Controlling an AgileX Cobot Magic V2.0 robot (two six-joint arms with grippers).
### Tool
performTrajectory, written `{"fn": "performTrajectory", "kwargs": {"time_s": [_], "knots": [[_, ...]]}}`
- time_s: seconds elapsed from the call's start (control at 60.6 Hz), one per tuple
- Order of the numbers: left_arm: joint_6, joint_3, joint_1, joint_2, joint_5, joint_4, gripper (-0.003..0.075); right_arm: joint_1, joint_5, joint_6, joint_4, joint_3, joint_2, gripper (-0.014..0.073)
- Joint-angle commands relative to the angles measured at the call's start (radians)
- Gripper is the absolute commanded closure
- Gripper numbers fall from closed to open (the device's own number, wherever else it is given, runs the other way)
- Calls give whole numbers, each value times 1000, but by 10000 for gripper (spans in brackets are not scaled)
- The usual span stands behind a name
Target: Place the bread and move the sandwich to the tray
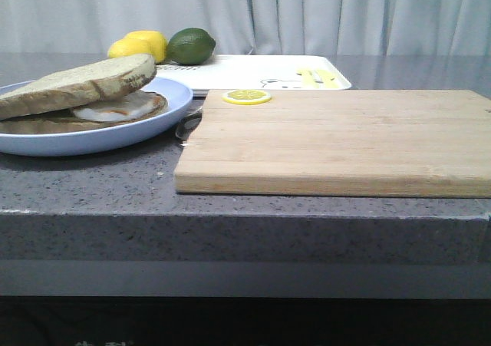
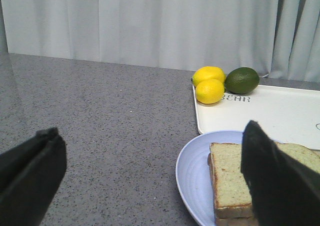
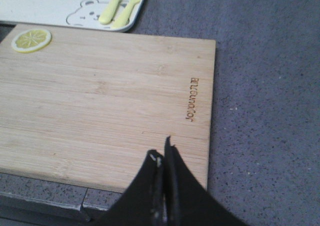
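Observation:
The bread (image 1: 77, 81) lies tilted on top of the egg slice (image 1: 123, 107) on the round pale blue plate (image 1: 100, 140) at the left of the counter. The white tray (image 1: 253, 71) with the bear drawing lies behind the plate and the board. In the left wrist view my left gripper (image 2: 151, 128) is open and empty, with the bread (image 2: 230, 178) and the plate (image 2: 192, 173) beside its right finger (image 2: 270, 181). In the right wrist view my right gripper (image 3: 161, 148) is shut and empty over the near edge of the cutting board (image 3: 110, 100). Neither gripper shows in the front view.
A light wooden cutting board (image 1: 337, 139) fills the middle and right, with a lemon slice (image 1: 247, 97) at its far left corner. Two lemons (image 1: 138, 47) and a lime (image 1: 191, 45) sit on the tray's far left. Yellow cutlery (image 1: 316, 76) lies on the tray. Curtains hang behind.

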Motion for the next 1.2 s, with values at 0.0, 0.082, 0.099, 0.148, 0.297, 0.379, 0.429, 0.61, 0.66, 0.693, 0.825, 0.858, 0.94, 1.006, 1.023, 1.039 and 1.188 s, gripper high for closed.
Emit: {"fn": "performTrajectory", "kwargs": {"time_s": [0.0, 0.082, 0.099, 0.148, 0.297, 0.379, 0.429, 0.61, 0.66, 0.693, 0.825, 0.858, 0.94, 1.006, 1.023, 1.039, 1.188], "knots": [[-11, -30, 1, 13, -82, -1, 28, -5, -144, 2, -6, 57, -119, 662], [-11, -30, 1, 13, -82, -1, 28, -5, -180, 2, -6, 116, -227, 662], [-11, -30, 1, 13, -82, -1, 29, -5, -185, 2, -6, 122, -240, 662], [-11, -30, 1, 13, -82, -1, 29, -5, -213, 2, -6, 137, -280, 662], [-11, -30, 1, 13, -86, -1, 29, -5, -238, 2, -6, 147, -301, 662], [-11, -30, 1, 13, -105, -9, 28, -5, -238, 2, -6, 147, -301, 662], [-11, -30, 1, 13, -105, -27, 29, -5, -239, 2, -6, 147, -301, 662], [-11, -99, -4, 113, -1, -35, 29, -5, -241, 2, -6, 147, -301, 662], [-10, -136, -4, 173, 54, -35, 28, -5, -241, 2, -6, 147, -301, 662], [2, -165, -4, 221, 87, -35, 29, -5, -241, 2, -6, 147, -301, 662], [14, -296, -4, 433, 204, -35, 29, -5, -241, 2, -6, 147, -301, 662], [14, -326, -4, 485, 227, -35, 28, -5, -241, 2, -6, 147, -301, 662], [37, -398, -4, 606, 261, -35, 29, -5, -241, 2, -6, 147, -301, 662], [42, -459, -4, 699, 284, -35, 29, -5, -241, 2, -6, 147, -301, 662], [45, -472, -4, 717, 293, -35, 29, -5, -241, 2, -6, 147, -301, 662], [49, -490, -4, 743, 301, -35, 29, -5, -241, 2, -6, 147, -301, 662], [57, -599, -4, 900, 385, -35, 29, -5, -241, 2, -6, 147, -301, 662]]}}
